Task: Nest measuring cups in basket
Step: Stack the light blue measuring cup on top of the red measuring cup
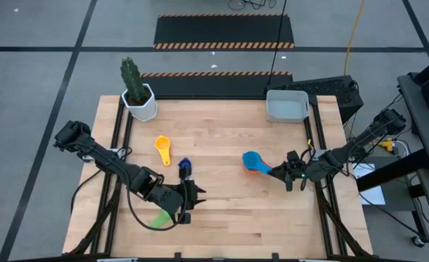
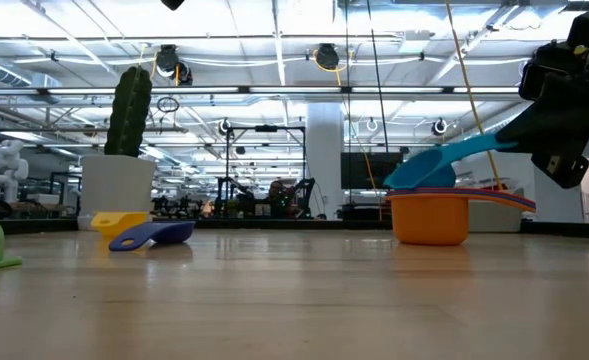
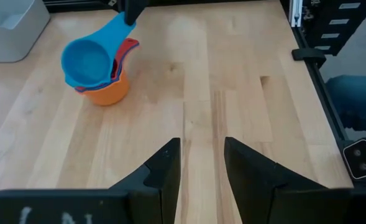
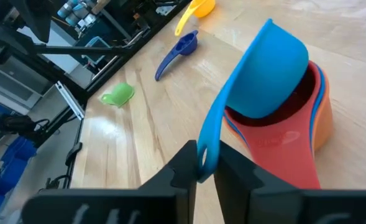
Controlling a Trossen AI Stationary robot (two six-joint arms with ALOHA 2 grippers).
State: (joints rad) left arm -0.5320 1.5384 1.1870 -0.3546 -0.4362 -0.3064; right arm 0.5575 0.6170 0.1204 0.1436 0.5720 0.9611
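Green, yellow and dark blue measuring cups lie loose on the wooden table: the green cup [image 1: 158,218] near the front edge beside the left gripper [image 1: 189,195], which waits with fingers apart and empty; the yellow cup [image 1: 162,148] and dark blue cup [image 1: 184,167] just beyond. Right of centre, the right gripper [image 4: 206,163] pinches the light blue cup [image 4: 269,74] by its handle, tilted atop the red cup [image 4: 276,146] and orange cup [image 1: 252,169]. Letting go cleanly should seat it; the grey basket [image 1: 287,106] sits empty at the far right corner
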